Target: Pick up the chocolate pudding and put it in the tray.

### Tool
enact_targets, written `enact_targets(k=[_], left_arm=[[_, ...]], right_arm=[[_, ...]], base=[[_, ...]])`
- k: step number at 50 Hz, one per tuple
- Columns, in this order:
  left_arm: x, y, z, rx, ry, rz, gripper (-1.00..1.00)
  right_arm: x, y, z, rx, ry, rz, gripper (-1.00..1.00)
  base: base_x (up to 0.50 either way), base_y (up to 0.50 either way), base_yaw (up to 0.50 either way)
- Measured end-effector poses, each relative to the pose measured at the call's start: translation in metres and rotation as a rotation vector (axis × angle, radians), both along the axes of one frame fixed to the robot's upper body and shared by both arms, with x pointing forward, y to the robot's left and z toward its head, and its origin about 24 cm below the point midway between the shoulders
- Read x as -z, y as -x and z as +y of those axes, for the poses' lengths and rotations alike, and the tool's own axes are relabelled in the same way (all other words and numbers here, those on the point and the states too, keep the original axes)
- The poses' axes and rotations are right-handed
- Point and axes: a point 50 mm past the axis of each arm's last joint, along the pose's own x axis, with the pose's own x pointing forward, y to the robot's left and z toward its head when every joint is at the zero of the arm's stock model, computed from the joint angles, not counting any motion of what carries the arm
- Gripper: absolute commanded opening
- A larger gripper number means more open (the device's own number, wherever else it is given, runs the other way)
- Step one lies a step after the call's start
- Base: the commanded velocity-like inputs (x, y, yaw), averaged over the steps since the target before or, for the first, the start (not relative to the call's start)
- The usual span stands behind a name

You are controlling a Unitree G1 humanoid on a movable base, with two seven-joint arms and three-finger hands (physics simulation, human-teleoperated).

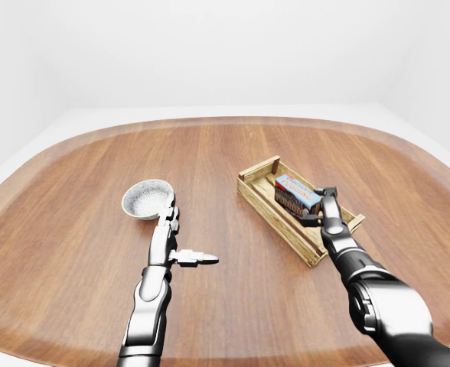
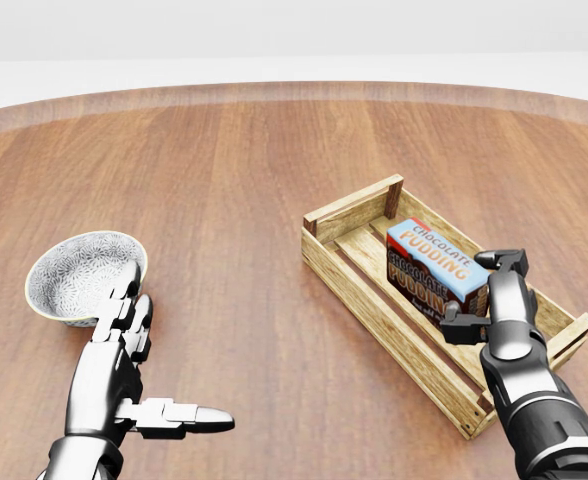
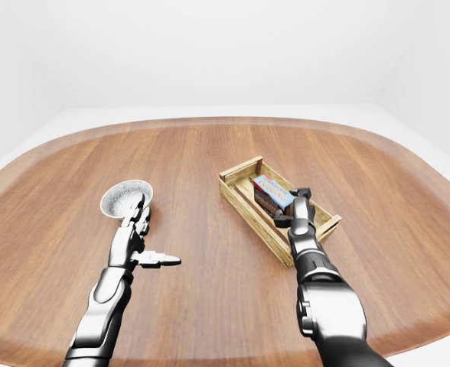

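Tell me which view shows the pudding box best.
The head view: the pudding box fills more of the picture there, its CHOCOLATE PUDDING lettering readable, over the tray with the right hand at its near end. Both eye views show it small, lettering unreadable.

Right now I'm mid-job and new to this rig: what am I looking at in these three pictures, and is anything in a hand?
All three pictures come from cameras on the humanoid's head, looking out over its own arms; the two eye views are wider. This is a simulator render. On the round wooden table lie a speckled bowl and a slatted wooden tray. The chocolate pudding box is still above the tray. The right hand is at the box's near end, fingers about it; whether they grip cannot be told. The left hand is open, holds nothing, and hovers just below the bowl in the head view.
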Motion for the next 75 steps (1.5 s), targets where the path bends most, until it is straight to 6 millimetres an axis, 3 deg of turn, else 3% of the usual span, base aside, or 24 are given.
enact_targets(k=[62, 63, 65, 66, 67, 68, 75], left_arm=[[0.000, 0.000, 0.000, 0.002, 0.000, 0.001, 1.00], [0.000, 0.000, 0.000, 0.002, 0.000, 0.001, 1.00], [0.000, 0.000, 0.000, 0.002, 0.000, 0.001, 1.00], [0.000, 0.000, 0.000, 0.002, 0.000, 0.001, 1.00], [0.000, 0.000, 0.000, 0.002, 0.000, 0.001, 1.00], [0.000, 0.000, 0.000, 0.002, 0.000, 0.001, 1.00], [0.000, 0.000, 0.000, 0.002, 0.000, 0.001, 1.00]], right_arm=[[0.023, 0.019, -0.006, 0.028, 0.020, 0.074, -1.00], [0.023, 0.019, -0.006, 0.028, 0.020, 0.074, -0.87], [0.023, 0.019, -0.006, 0.030, 0.019, 0.074, -0.44], [0.023, 0.019, -0.007, 0.035, 0.017, 0.071, 0.01], [0.023, 0.019, -0.007, 0.037, 0.014, 0.070, 0.84], [0.023, 0.019, -0.007, 0.039, 0.012, 0.069, 1.00], [0.023, 0.019, -0.007, 0.045, -0.002, 0.066, 1.00]], base=[[0.00, 0.00, 0.00], [0.00, 0.00, 0.00], [0.00, 0.00, 0.00], [0.00, 0.00, 0.00], [0.00, 0.00, 0.00], [0.00, 0.00, 0.00], [0.00, 0.00, 0.00]])
